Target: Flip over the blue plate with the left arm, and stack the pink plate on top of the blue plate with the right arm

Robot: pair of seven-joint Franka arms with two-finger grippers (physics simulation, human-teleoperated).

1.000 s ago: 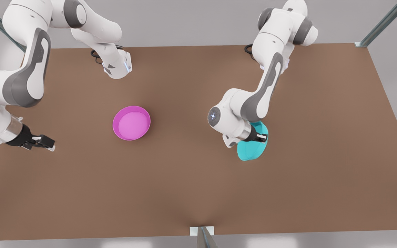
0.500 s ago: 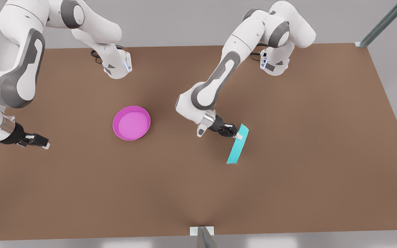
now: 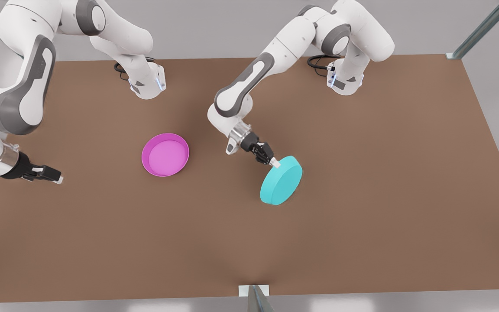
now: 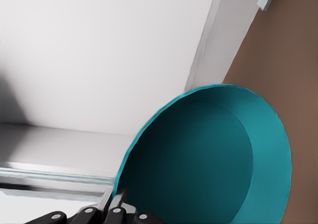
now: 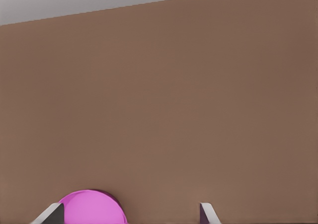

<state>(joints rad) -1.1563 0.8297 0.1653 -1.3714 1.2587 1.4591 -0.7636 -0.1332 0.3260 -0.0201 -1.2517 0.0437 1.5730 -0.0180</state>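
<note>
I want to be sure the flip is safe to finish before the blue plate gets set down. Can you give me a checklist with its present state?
1. Left gripper clamps the blue plate by its rim: ok.
2. Plate turned bottom-up in the front view: ok, though tilted.
3. Plate resting on the table: not yet.
4. Pink plate apart from the blue one, upright: ok.
5. Right gripper open, waiting at the front view's left, away from both plates: ok.

The blue plate (image 3: 281, 180) faces away in the front view, so its hollow is hidden. The pink plate (image 5: 93, 208) is cut off in the right wrist view.
</note>
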